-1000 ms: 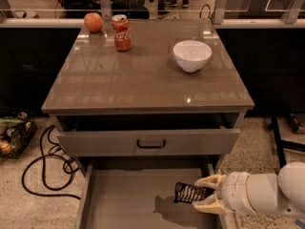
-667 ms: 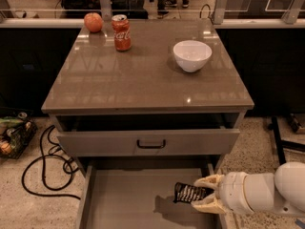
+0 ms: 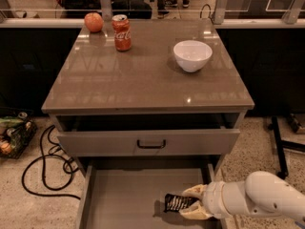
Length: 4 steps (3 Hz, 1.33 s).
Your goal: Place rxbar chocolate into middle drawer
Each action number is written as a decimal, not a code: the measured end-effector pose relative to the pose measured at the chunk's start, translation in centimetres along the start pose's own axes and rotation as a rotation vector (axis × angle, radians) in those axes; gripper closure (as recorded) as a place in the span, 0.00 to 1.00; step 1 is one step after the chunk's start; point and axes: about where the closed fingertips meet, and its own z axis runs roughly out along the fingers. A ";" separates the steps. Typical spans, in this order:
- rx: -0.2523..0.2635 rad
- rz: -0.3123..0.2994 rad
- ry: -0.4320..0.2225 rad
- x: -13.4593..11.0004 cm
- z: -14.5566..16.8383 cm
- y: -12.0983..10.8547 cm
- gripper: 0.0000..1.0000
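Camera view: the gripper (image 3: pixel 190 208) hung low inside the open middle drawer (image 3: pixel 125 199), near its right wall. Its two fingers were clenched on one end of the bar (image 3: pixel 177 202), which jutted out to the gripper's left, close above the grey floor; contact with the floor could not be told. Above and behind the gripper stood the handled drawer (image 3: pixel 151 144). The likely risks: the end-held bar swinging or dropping askew on release, and the wrist catching the right wall or the front overhead when pulling out.
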 end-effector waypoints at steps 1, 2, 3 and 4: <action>-0.041 -0.004 -0.038 1.8 4.3 0.9 1.00; -0.080 -0.013 -0.081 2.7 7.9 1.8 1.00; -0.111 -0.023 -0.136 2.7 11.3 2.3 1.00; -0.126 -0.024 -0.203 2.2 14.2 2.5 1.00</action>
